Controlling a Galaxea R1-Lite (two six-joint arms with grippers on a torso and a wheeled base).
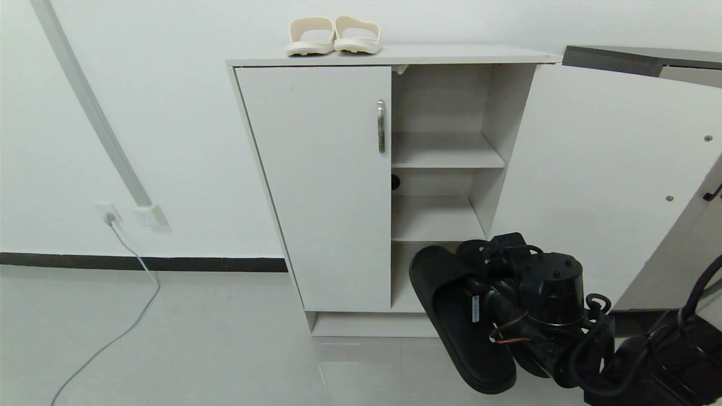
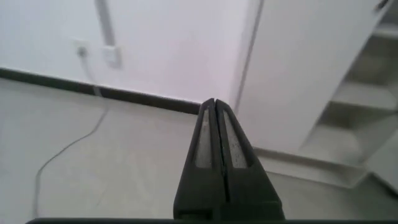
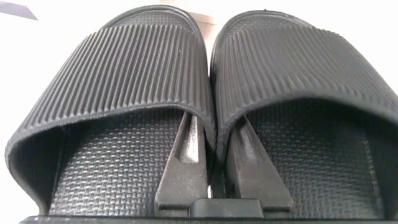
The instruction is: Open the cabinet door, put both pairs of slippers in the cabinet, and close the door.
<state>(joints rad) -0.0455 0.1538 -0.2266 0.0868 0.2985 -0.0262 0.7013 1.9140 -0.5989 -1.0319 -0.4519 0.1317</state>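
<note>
The right end effector [image 3: 214, 167] is clenched on the pair of black slippers [image 1: 458, 316]. One finger is tucked under each strap, and the two fingers pinch the straps' touching inner edges together between them. The slippers lie side by side in this grip. In the head view they hang tilted above the floor [image 1: 225, 349], with the far end just in front of the lowest compartment [image 1: 401, 282] on the cabinet's open side and the near end slanting down toward the robot.

The left end effector [image 2: 215, 115] is clenched on nothing, its two fingers pressed flat against each other. It is above the floor, out in front of the cabinet's left door [image 1: 316, 186].

The white cabinet [image 1: 395, 55] stands against the wall. Its left door is shut, with an upright metal handle [image 1: 381, 126] at its inner edge. The right door [image 1: 609, 180] is swung wide open, showing an upper shelf [image 1: 445, 152] and a middle shelf [image 1: 434, 220] above the lowest compartment.

A pair of cream slippers [image 1: 333, 36] sits side by side on the cabinet top, near its left half.

To the left, a grey cable [image 1: 138, 299] runs from a wall socket [image 1: 107, 214] down across the floor.
</note>
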